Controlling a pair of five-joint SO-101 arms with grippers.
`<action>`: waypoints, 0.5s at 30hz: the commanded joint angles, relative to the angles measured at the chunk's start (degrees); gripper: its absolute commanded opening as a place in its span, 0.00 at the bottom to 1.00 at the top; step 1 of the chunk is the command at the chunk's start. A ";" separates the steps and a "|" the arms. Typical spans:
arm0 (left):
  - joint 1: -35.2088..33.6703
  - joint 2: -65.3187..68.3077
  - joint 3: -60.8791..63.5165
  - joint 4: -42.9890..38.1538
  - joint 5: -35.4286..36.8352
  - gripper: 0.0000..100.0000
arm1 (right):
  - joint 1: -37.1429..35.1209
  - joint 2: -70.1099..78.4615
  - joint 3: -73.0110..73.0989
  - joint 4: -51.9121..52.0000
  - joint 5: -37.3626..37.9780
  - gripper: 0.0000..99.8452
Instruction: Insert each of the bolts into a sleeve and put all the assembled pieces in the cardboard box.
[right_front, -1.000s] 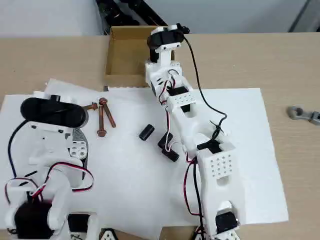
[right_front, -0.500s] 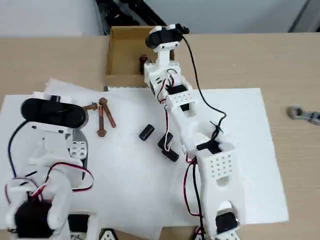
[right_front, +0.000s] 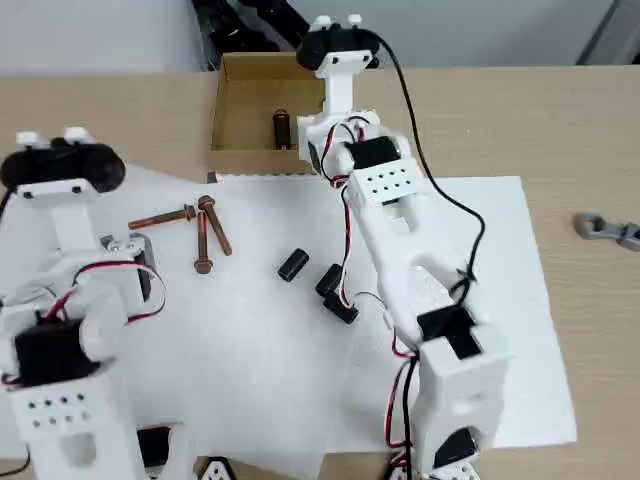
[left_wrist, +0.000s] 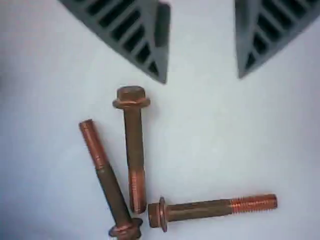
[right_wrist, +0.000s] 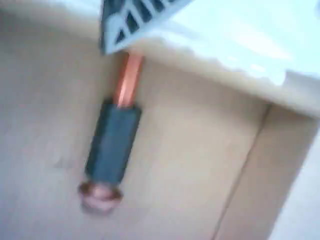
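- Cardboard box (right_front: 232, 130) — one assembled piece (right_wrist: 111, 150) lies on its floor; one of four done, I judge.
- Right gripper (right_wrist: 132, 27) — over the box, above that piece's threaded end; grip state I cannot tell.
- Left gripper (left_wrist: 200, 75) — fingers apart, empty, above three bare bolts (left_wrist: 131, 145) on the white sheet (right_front: 250, 380).
- Three empty sleeves (right_front: 292, 265) — mid-sheet; three insertions and boxings left.

Light wooden table (right_front: 560, 110) under a creased white paper sheet (right_front: 250, 380), pale grey surface (right_front: 90, 30) beyond its far edge.
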 joint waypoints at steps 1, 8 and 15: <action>-0.35 4.75 -2.51 -2.37 1.05 0.10 | 0.40 -8.31 -2.73 6.11 -0.44 0.18; -0.09 21.36 -10.59 -6.68 -10.29 0.12 | 0.40 -16.84 -2.73 22.37 -0.44 0.01; 0.00 42.37 -26.15 -2.29 -28.75 0.12 | 0.40 -22.20 -2.64 35.38 -0.44 0.01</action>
